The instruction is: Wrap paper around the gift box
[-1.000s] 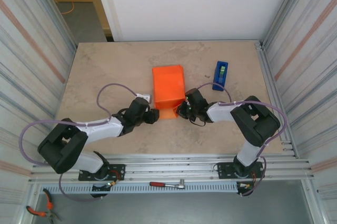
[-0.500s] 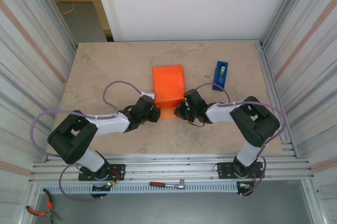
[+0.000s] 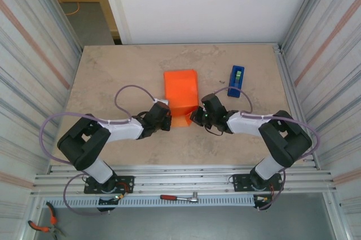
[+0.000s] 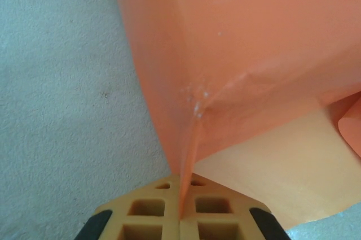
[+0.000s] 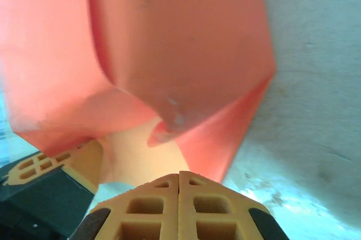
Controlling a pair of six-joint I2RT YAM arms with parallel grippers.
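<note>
Orange paper (image 4: 254, 53) is pinched by the left pincer (image 4: 180, 188) up close; right pincer (image 5: 179, 179) pressed together.

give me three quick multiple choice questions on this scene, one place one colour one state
1. Where does the tape dispenser stand relative to the paper?
A) on its right, apart
B) on its left
C) on top of it
2. What colour is the paper?
A) green
B) orange
C) white
3. How is the left tool?
A) wide open
B) shut on the dispenser
C) shut on the paper
Answers: 1 A, the top view shows it right of the sheet with a gap between; 2 B, every view shows orange; 3 C, the left wrist view shows the sheet's edge pinched between the fingers.
</note>
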